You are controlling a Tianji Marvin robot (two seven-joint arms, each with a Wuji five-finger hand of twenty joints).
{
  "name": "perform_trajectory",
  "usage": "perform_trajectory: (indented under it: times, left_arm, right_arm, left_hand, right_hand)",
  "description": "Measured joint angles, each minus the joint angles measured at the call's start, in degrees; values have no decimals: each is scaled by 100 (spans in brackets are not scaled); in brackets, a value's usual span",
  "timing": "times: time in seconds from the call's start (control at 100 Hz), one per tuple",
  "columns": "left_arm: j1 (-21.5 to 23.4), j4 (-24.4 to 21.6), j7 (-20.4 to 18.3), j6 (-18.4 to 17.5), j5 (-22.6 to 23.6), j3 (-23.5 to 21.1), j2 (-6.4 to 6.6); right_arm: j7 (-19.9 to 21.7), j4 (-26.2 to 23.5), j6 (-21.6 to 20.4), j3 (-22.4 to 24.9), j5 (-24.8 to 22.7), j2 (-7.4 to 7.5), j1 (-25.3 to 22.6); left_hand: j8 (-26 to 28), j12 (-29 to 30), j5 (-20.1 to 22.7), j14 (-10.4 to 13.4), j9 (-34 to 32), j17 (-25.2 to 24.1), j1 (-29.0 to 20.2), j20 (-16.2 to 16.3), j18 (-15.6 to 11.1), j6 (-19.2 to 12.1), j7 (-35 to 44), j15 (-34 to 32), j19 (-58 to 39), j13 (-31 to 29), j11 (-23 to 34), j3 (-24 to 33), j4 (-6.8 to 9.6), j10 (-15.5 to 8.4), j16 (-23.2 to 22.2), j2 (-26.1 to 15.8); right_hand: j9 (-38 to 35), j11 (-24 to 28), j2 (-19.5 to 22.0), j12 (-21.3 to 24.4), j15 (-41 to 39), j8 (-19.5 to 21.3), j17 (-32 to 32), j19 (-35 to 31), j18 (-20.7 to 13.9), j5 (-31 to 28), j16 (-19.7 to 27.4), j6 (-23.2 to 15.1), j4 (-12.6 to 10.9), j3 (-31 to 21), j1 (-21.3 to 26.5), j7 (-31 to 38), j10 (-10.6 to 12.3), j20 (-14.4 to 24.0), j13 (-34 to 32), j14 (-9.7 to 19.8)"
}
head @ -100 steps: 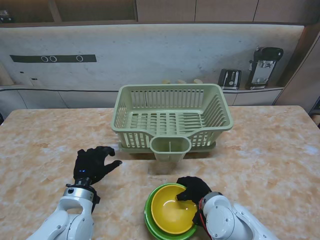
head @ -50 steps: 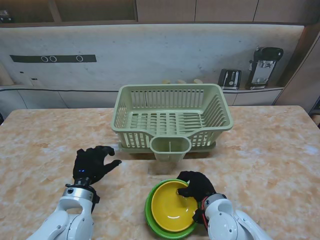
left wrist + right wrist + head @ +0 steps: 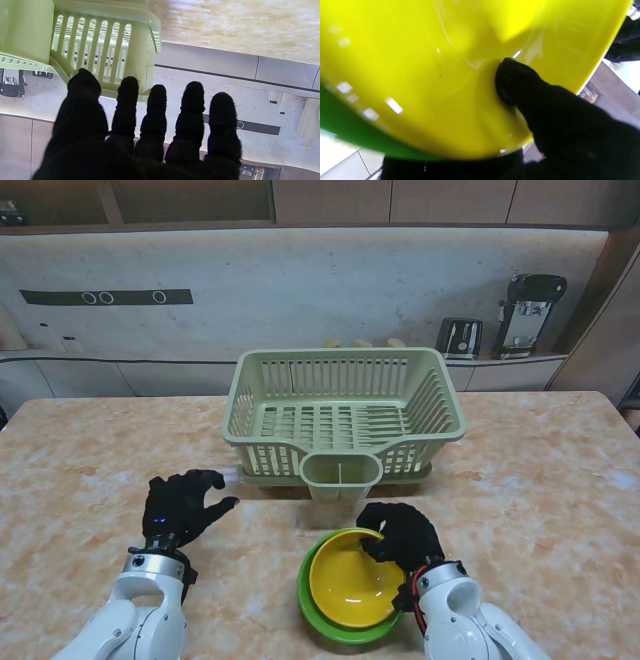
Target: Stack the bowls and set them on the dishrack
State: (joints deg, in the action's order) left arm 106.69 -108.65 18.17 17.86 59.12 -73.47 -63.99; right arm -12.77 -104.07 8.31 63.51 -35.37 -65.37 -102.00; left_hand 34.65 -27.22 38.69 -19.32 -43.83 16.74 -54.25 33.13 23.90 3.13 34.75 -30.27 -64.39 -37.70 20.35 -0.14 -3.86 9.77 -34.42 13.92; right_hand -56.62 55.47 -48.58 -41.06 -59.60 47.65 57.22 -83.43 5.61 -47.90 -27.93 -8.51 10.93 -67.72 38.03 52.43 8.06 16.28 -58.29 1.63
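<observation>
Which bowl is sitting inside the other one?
The yellow bowl is the inside one. It nests in the green bowl, whose rim shows around it. The right hand grips their rims on the side toward the dishrack.

A kitchen: a marble-patterned worktop [image 3: 560, 480] carries a slatted dish rack [image 3: 340, 420] at 12 o'clock; behind it, a toaster [image 3: 459, 337] and coffee machine [image 3: 530, 315] stand at 1 o'clock beneath wooden cabinets [image 3: 330, 200].

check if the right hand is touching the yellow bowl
Touching. The right wrist view shows a finger of the right hand pressed against the yellow bowl inside its rim.
</observation>
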Motion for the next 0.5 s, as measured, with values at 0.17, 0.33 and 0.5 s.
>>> perform_trajectory:
  times: [0.17, 0.33, 0.5]
  left_arm:
    - [-52, 41, 65, 62, -50, 35, -19]
    - [-70, 47, 67, 65, -52, 38, -23]
    - [-88, 59, 67, 69, -50, 52, -24]
  right_arm:
    - [-51, -257, -224, 135, -198, 9, -95]
    - [-139, -430, -461, 225, -308, 14, -125]
    - [-310, -585, -586, 308, -511, 14, -99]
  left_hand:
    - [0, 0, 0, 0, -1, 0, 0, 1, -1, -1, 0, 0, 0, 0, 0, 0, 0, -2, 0, 0]
    - [0, 0, 0, 0, -1, 0, 0, 1, -50, -3, 0, 0, 0, 0, 0, 0, 0, -5, 0, 0]
    - [0, -3, 0, 26, -1, 0, 0, 0, -52, -4, 0, 0, 0, -1, 0, 0, 0, -7, 0, 0]
  right_hand:
    - [-87, -32, -43, -17, 69, 47, 191, 125, -61, -50, -1, -9, 22, 0, 1, 0, 6, 66, -151, 0]
    - [-117, -49, -60, -80, 158, 69, 257, 135, -78, -69, -66, -18, 23, 2, 1, 0, 7, 195, -215, 0]
    - [-212, -139, -87, -83, 226, 72, 278, 134, -136, -124, -72, -52, 44, 4, 1, 0, 8, 321, -297, -1]
